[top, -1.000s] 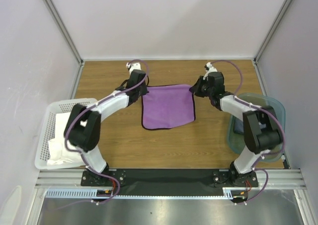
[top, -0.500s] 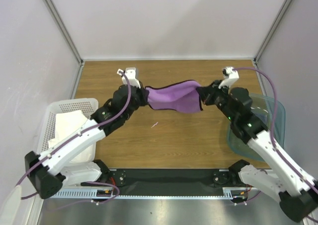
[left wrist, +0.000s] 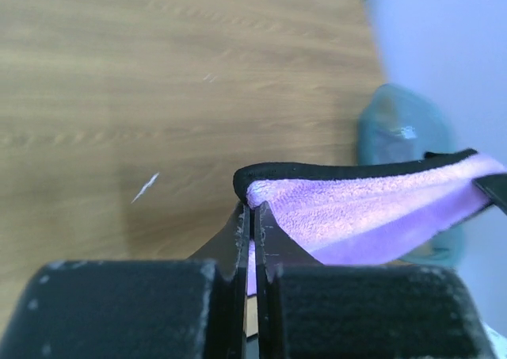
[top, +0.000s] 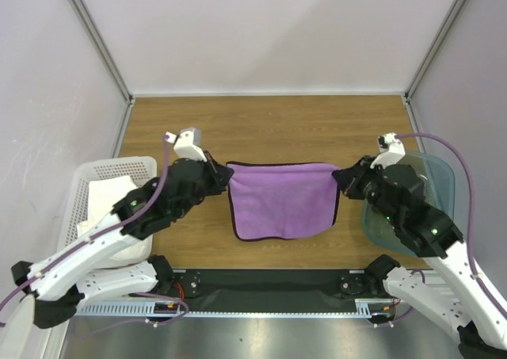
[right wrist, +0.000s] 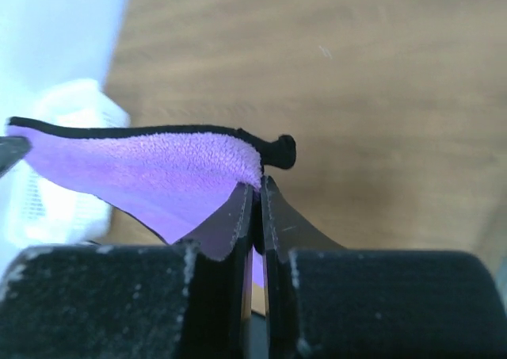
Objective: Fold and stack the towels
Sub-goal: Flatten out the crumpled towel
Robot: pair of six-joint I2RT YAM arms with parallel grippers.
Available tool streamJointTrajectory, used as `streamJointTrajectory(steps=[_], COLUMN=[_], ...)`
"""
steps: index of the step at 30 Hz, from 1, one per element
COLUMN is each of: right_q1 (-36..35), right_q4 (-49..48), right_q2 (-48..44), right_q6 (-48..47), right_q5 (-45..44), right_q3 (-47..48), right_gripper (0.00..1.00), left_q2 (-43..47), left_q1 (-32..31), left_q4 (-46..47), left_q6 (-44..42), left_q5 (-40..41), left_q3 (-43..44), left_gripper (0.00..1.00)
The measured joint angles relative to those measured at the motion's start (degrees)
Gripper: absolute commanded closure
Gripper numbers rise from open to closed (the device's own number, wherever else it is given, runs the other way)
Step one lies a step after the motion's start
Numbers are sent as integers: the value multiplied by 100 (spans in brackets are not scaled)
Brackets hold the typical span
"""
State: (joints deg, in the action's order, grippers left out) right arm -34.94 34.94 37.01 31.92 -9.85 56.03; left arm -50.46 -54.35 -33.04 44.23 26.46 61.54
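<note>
Grips the purple towel by its top left corner with the left tool, jaws pressed tight on the black hem, and by its top right corner with the right tool, clamped the same way. Holds it stretched flat between the two, raised over the near middle of the surface; cannot tell whether the lower edge touches the wood. Looks early in the task: no fold visible in this cloth, and nothing stacked anywhere. Leaves the white towel bunched in the basket on the left. Shows no navy towel plainly; possibly inside the teal bin, behind the right arm. Probably needs all three folded and piled.
</note>
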Motion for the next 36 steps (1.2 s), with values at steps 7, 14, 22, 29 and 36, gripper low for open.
streamJointTrajectory(steps=[7,14,22,29,36], right_q1=[225,1110,1506,1565,1799], right_q4=[-68,-1657,-3276,-3904,-3941], right_q2=[922,2529,4105,5493,6251], right_q6=[219,105,-238,-374,-393], right_q5=[-262,509,955,1036,1019], right_q3=[-739,-1364,-1252,-516,0], right_gripper=[100,100,100,97,28], left_q2=[-1471,-2798,-4325,-5195,-5901], left_q1=[634,1320,1923,2413,2610], left_q4=[-35,839,1497,1869,1884], left_q6=[396,278,-146,-649,-1182], left_q5=[-35,-317,-297,-487,-472], left_q3=[-212,-474,151,632,1355], left_gripper=[100,100,100,100,70])
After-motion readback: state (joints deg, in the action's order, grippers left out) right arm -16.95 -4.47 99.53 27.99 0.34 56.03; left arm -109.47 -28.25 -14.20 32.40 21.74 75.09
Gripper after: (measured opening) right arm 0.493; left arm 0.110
